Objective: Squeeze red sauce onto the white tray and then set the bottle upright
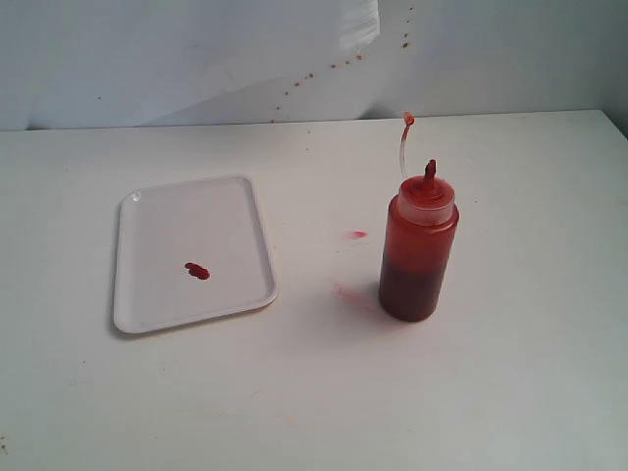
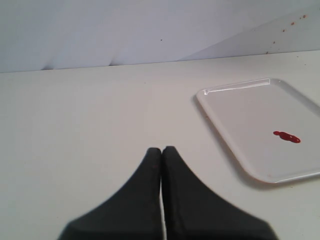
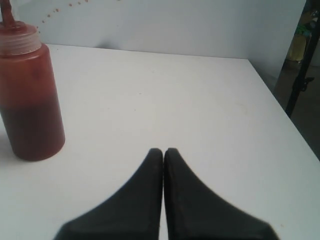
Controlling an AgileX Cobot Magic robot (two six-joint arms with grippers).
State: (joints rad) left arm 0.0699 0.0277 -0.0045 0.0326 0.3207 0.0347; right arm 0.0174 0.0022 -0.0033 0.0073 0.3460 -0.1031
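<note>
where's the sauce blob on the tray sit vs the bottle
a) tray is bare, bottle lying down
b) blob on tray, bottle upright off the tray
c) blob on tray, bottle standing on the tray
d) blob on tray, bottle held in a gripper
b: the red sauce lies on the white tray, and the bottle stands upright on the table beside the tray, with neither gripper on it.

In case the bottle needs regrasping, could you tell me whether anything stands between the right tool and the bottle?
Nothing visible does. In the right wrist view, only open table lies between the shut right tool and the upright bottle.
</note>
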